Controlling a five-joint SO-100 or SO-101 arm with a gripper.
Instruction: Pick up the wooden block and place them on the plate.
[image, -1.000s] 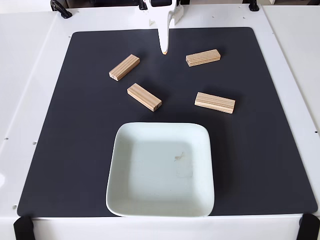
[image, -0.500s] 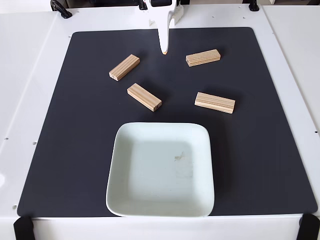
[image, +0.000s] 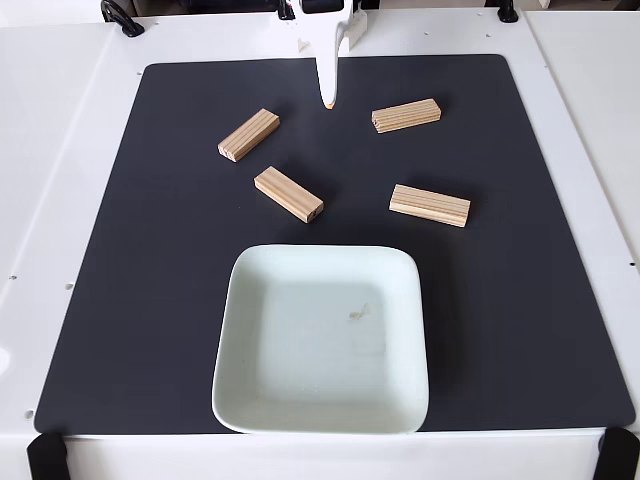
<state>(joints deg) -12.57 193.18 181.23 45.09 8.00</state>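
Blocks come first: four small flat light-tan wooden blocks lie on a big black mat. One wooden block (image: 249, 134) sits up on the left, tilted. A second block (image: 288, 194) lies just below it, nearer the dish. A third block (image: 406, 115) is up on the right, and a fourth block (image: 430, 205) lies lower on the right. They are all apart from each other, and none is on the dish yet.

Each one looks light, hard and stiff, so it should not bend or break. The wood has grooves running the long way, so it should not be very slippery. I think the best place to hold one is at its middle, across the narrow way, with the jaws pressing on the two long sides. The tilted ones would need the jaws turned to match.

Below the blocks sits the large pale greenish-white square plate (image: 322, 260), with round corners, a raised rim and a little dark mark in its middle. It has nothing in it.

The black mat (image: 120, 300) lies on a white bench (image: 50, 150).

At the top, the white gripper (image: 328, 103) points down between the two upper blocks. It touches no block. It looks like one thin tip, so I cannot tell if the jaws are spread or pressed together.
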